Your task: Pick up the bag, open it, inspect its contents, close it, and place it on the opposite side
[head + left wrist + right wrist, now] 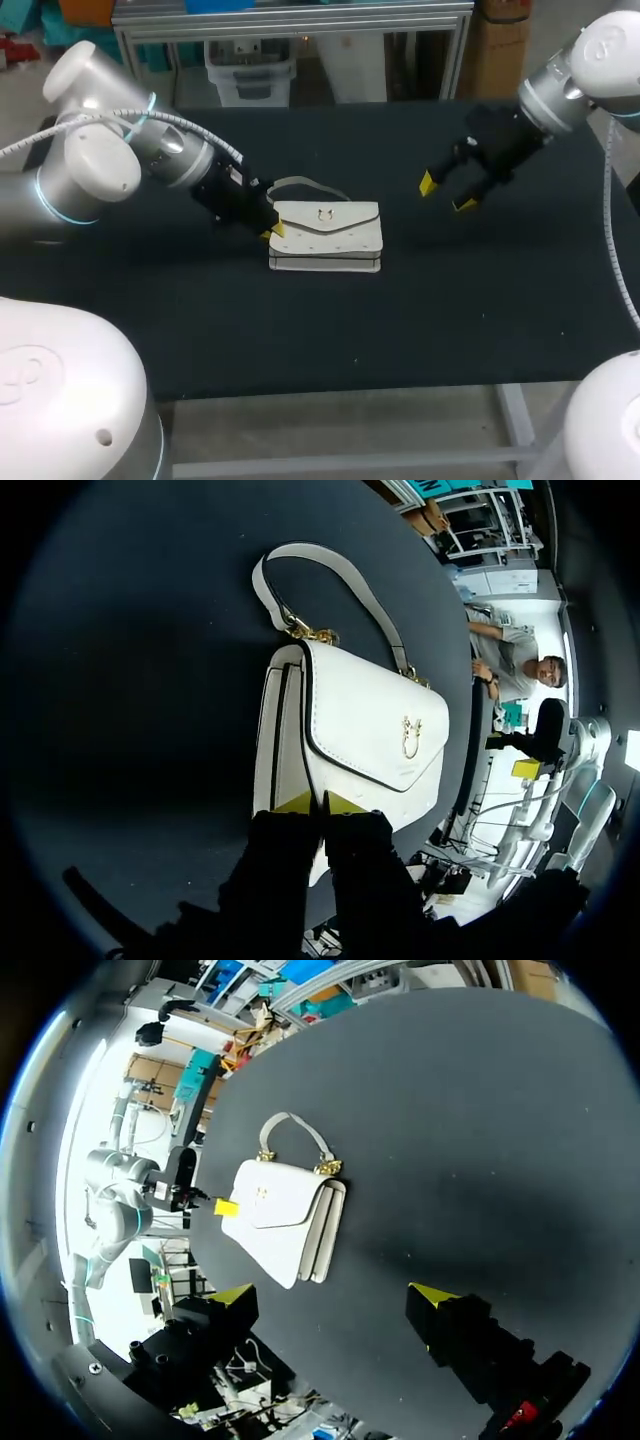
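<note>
Your white, smooth-skinned bag (325,238) lies flat, long axis left-right, its looped handle (310,185) pointing away. Left gripper (272,228) pinches its end; right gripper (446,194) stands spread.

Both arms have silver-grey links, rounded white joint caps (100,172) and thin cyan light rings (45,200). White braided cable (190,122) runs outside left arm (165,150), same on right arm (560,92). Wrists are black. Left gripper (272,231) and right gripper (447,194) are black with yellow tips.
</note>
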Controlling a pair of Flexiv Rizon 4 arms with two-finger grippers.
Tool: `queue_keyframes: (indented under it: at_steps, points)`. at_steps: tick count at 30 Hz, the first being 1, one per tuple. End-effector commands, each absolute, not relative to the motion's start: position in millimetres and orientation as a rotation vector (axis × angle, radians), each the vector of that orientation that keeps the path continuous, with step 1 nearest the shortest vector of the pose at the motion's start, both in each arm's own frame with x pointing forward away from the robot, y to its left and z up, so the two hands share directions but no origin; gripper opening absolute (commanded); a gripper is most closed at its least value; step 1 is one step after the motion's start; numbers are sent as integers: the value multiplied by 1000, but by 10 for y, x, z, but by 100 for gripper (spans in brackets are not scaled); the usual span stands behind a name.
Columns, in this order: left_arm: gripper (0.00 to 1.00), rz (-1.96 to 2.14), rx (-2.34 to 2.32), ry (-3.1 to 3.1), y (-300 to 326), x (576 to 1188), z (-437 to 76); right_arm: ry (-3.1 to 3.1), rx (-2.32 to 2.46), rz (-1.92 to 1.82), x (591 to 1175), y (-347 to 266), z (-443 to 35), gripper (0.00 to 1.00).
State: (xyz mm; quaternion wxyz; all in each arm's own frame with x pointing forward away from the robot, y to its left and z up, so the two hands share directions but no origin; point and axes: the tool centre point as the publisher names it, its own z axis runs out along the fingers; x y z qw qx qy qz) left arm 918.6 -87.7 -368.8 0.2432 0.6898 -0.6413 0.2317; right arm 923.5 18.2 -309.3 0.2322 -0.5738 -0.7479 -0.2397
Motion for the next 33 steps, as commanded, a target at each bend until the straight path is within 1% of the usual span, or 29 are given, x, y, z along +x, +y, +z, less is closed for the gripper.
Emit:
queue_keyframes:
  at_steps: [1, 17, 19, 33]
  points:
    - [0, 619, 2001, -1713, -846, 9164, -3648, -2055, -1573, -653, 9252, 185, -3095, 100]
    - [0, 619, 2001, -1713, -846, 9164, -3648, -2055, -1573, -653, 9252, 185, -3095, 100]
    - [0, 629, 1948, -1759, -770, 9244, -3654, -2067, -1607, -671, 9337, 73, -3046, 100]
    - [0, 630, 2052, -1884, -65, 9654, -3682, -2204, -1768, -575, 9764, -574, -2986, 100]
